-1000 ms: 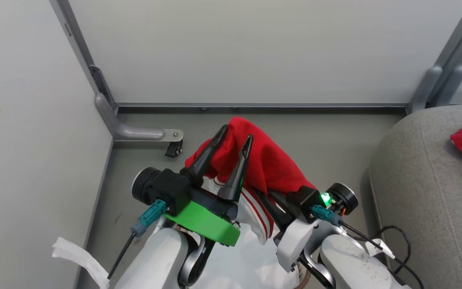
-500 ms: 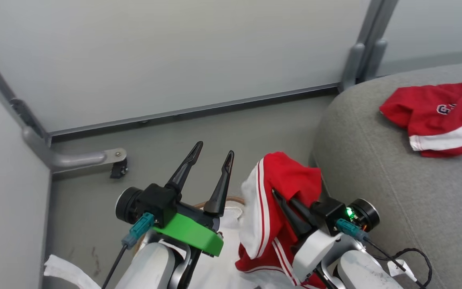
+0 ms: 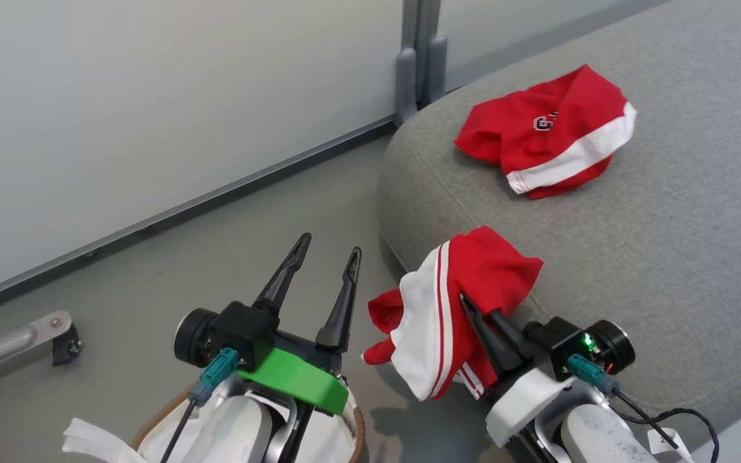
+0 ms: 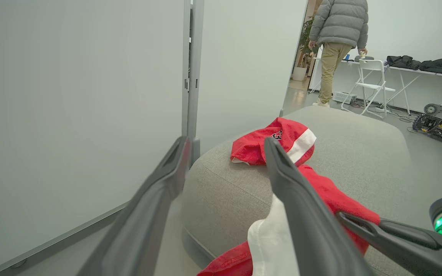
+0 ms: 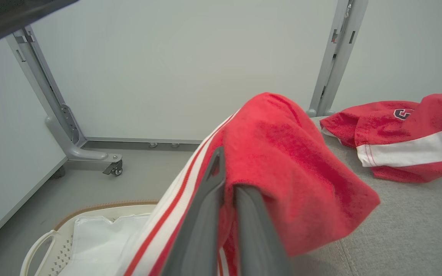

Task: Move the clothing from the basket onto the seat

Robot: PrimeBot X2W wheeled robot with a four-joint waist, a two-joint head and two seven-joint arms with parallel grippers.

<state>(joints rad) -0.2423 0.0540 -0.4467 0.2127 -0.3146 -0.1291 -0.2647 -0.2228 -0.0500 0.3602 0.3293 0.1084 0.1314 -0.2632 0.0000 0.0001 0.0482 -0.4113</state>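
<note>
One red garment (image 3: pixel 473 270) in the right claw (image 5: pixel 226 172), over the seat (image 3: pixel 666 257) edge

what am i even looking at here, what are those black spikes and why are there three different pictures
These come from three cameras on one wheeled robot with two arms. The head view looks down from its head. Each wrist view looks along one arm's two long dark fingers, which are your spikes.

The left gripper is open and holds nothing. The right gripper is shut on a red jersey garment with a white panel and stripes, held at the edge of the large grey fabric seat cushion. A second red garment with a white band and lettering lies on that cushion.

Below the arms is the oval white plastic basket with a brown woven rim and a white cloth liner. In the left wrist view, a person stands far off in the background.
</note>
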